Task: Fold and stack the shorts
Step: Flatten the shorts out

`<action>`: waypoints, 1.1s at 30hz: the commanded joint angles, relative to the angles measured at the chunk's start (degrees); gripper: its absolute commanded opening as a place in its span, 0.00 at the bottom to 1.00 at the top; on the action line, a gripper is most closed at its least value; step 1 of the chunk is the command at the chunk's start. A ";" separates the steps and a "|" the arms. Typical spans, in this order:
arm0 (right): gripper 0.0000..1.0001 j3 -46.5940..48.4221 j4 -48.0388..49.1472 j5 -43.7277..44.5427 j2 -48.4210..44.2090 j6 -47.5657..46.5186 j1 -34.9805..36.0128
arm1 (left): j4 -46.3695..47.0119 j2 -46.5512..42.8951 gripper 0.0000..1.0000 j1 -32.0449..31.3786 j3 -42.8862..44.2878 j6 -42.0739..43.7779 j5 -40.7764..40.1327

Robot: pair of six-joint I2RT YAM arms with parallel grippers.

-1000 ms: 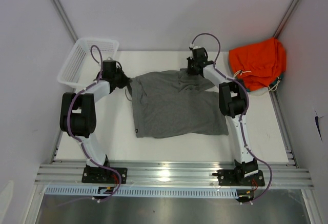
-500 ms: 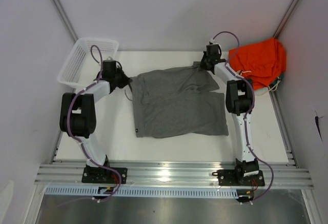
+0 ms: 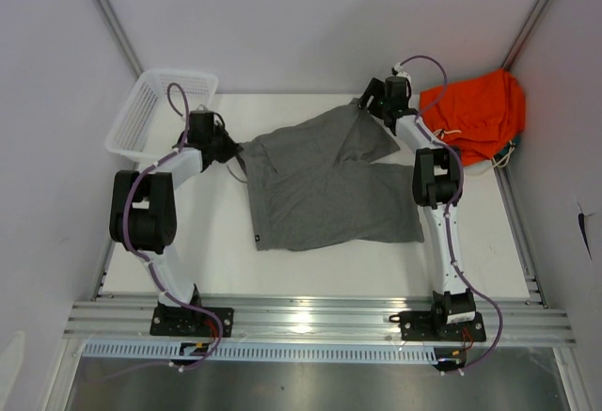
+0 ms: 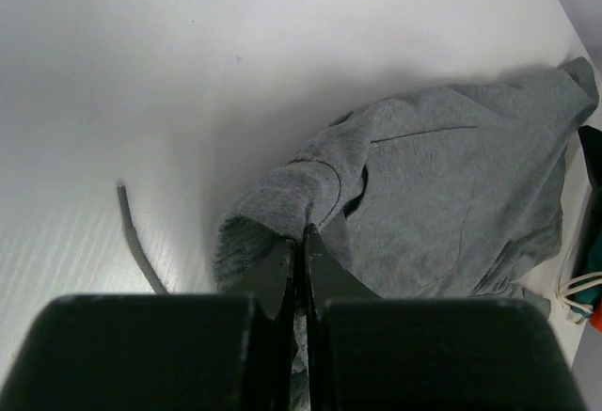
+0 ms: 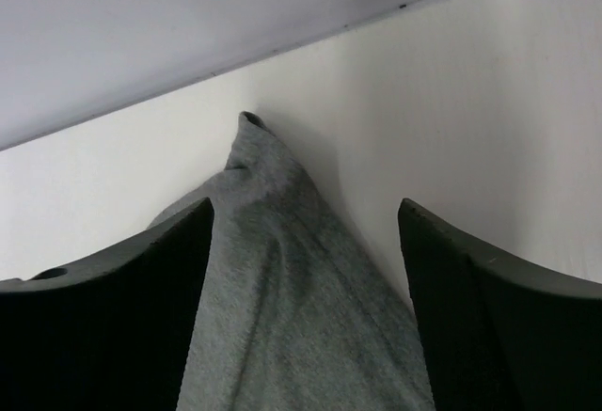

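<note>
The grey shorts (image 3: 324, 185) lie spread across the middle of the white table (image 3: 216, 251), a tiny dark tag (image 3: 257, 236) at their near left hem. My left gripper (image 3: 229, 149) is shut on their left edge; in the left wrist view the gripper (image 4: 302, 238) pinches a raised fold of the shorts (image 4: 442, 185). My right gripper (image 3: 367, 102) hovers open over the far right corner. In the right wrist view that peaked corner of the shorts (image 5: 273, 270) lies between the spread fingers (image 5: 141, 279) of the gripper (image 5: 306, 206), untouched by either.
A white mesh basket (image 3: 155, 110) stands at the far left corner. A bright orange garment (image 3: 475, 115) with a white drawstring is heaped at the far right. A grey cord (image 4: 136, 246) lies on the table beside the left grip. The back wall (image 5: 188, 16) is close behind the right gripper.
The right gripper dragged the shorts' far corner to the right and back, then opened and let it go. The left gripper stayed shut on its edge.
</note>
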 commanded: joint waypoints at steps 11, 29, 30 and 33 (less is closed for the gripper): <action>0.74 -9.81 4.48 -2.07 -12.94 -4.84 -1.90 | -0.95 -2.78 0.01 0.12 1.81 1.65 -1.45; 0.73 -49.01 -0.79 -3.12 -49.86 -7.31 -4.53 | -9.39 -13.39 0.99 2.06 -2.64 5.25 -3.12; 0.73 -52.16 -1.41 -3.12 -53.09 -6.09 -4.45 | -9.30 -15.24 0.99 1.01 -3.80 5.17 -3.20; 0.73 -60.23 -3.17 -1.73 -58.64 -3.89 -4.53 | -7.73 -24.02 0.99 -2.67 -11.88 3.59 -5.13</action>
